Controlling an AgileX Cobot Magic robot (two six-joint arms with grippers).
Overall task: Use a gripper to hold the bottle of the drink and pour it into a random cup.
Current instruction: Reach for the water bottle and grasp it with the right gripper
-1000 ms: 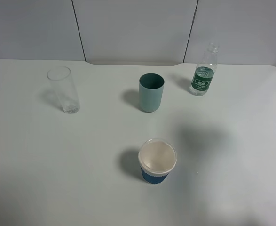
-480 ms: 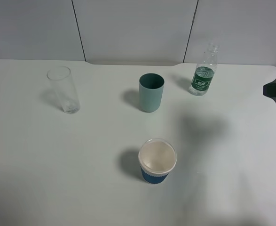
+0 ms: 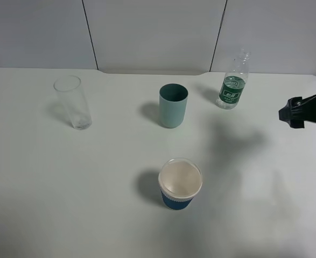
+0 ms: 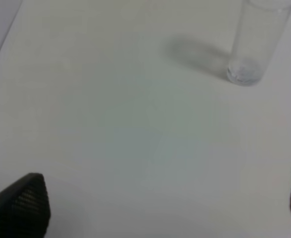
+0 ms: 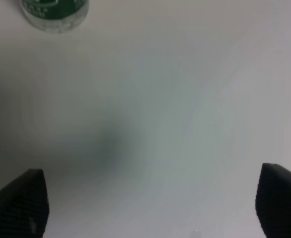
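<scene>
The clear bottle [image 3: 233,82] with a dark green label stands upright at the back right of the white table; its base also shows in the right wrist view [image 5: 54,12]. The teal-green cup [image 3: 173,105] stands upright at the back middle, empty. My right gripper [image 3: 293,114] comes in from the right edge, some way to the right of the bottle and nearer the front; its fingertips [image 5: 21,206] stand wide apart over bare table, open and empty. My left gripper [image 4: 160,208] is open and empty, out of sight in the exterior view.
A tall clear glass [image 3: 73,102] stands at the back left and also shows in the left wrist view [image 4: 257,42]. A white paper cup with a blue sleeve [image 3: 180,183] stands at the front middle. A grey panelled wall [image 3: 152,32] runs behind the table.
My right gripper has come in from the right edge and moved left toward the bottle. Its shadow on the table has moved with it. Nothing else has moved.
</scene>
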